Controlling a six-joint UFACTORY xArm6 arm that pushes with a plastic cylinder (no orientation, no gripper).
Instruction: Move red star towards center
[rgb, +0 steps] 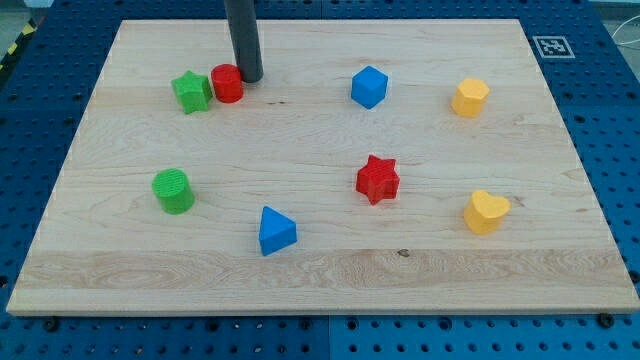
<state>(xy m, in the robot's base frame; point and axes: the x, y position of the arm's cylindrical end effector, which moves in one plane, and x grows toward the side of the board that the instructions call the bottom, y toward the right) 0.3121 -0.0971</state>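
- Evidently, the job has barely begun: the red star (377, 179) sits well apart from my tip (249, 78), lower in the view and off toward the view's right of it, and nothing touches it.
- My tip stands near the view's top of the wooden board (320, 270), just beside a red cylinder (227, 84), which lies on the view's left of the tip; whether the 2 touch cannot be told from this angle.
- The tool is a plain dark rod with no jaws, so it neither opens nor closes, and it has hold of nothing.
- Beyond the red cylinder, farther to the view's left of the tip, sits a green star (191, 92), close against that cylinder.
- To the view's right of the tip, at roughly the same level, are a blue cube and, farther on, a yellow hexagonal block (469, 98).
- Below the tip and slightly left rests a green cylinder (174, 190); below it and slightly right rests a blue triangle (276, 231).
- Farthest from the tip, toward the view's lower right, lies a yellow heart (486, 212).
- As a judgement, the red star already lies a little right of the board's middle, so only a short nudge toward the view's left and top seems left; the tip must first travel to the star's far side.
- No readable writing or brand shows; the only marking is a black-and-white square tag (551, 46) at the board's upper right corner, far right of the tip.
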